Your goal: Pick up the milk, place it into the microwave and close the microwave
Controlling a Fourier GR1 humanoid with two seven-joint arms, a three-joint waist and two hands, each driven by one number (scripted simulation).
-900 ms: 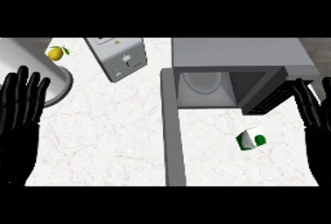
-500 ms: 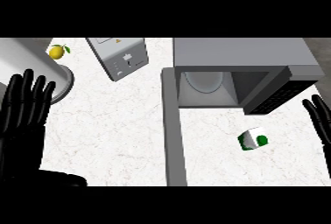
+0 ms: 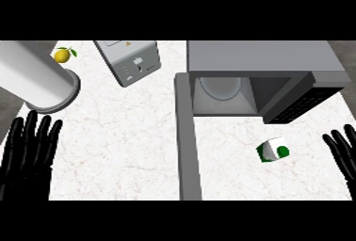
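At the near left, the left robot hand (image 3: pixel 28 150) is black and lies flat over the table (image 3: pixel 118 146), with its long fingers straight and spread. At the near right edge, the right robot hand (image 3: pixel 343 151) shows only straight, open fingers and holds nothing. The table is white stone with thin grey lines. The milk (image 3: pixel 273 150), a small white box with green patches, sits tilted on the table near the right robot hand (not touching it). Behind it, the grey, boxy microwave (image 3: pixel 257 59) is open, with a round white plate (image 3: pixel 221 87) inside. Its door (image 3: pixel 186 141) is a long, flat grey strip. Farther left are a shiny tube (image 3: pixel 35 80), a grey box with buttons (image 3: pixel 128 61) and a yellow lemon (image 3: pixel 62 55).
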